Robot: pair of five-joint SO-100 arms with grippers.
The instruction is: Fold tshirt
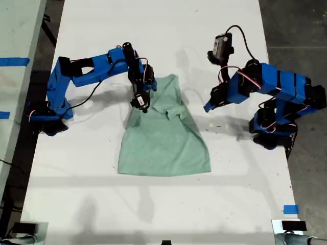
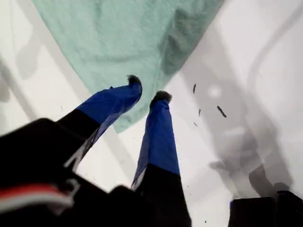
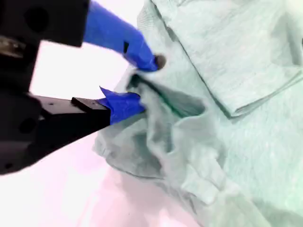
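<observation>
1. Pale mint-green cloth tshirt (image 1: 164,133) on the white table (image 1: 153,204), mid-table between the two blue arms; narrow end toward the exterior view's top, wide hem toward its bottom, a folded-over flap near the middle.
2. My second gripper (image 1: 140,102) down on the shirt's edge at the exterior view's left. Exterior view: the dark gripper over cloth there. Second wrist view: my second gripper (image 3: 142,82) with blue fingers (image 3: 128,45) partly apart and bunched fabric of the tshirt (image 3: 227,61) between the tips; whether actually pinched, hard to say.
3. My first gripper (image 1: 207,107) off the shirt's other side, over bare table, just beside the cloth in the exterior view. First wrist view: my first gripper (image 2: 147,91) with jaws parted, nothing between them, tips just over the shirt's edge; tshirt (image 2: 123,38) ahead of them, a few dark specks (image 2: 221,111) on the table.
4. Specks scarcely visible in the exterior view.
5. Neck and sleeves not made out in any view. Wrist views blurred near the housings; shirt cropped in both.
6. Blue tape (image 1: 290,209) near the exterior view's lower right table edge.
</observation>
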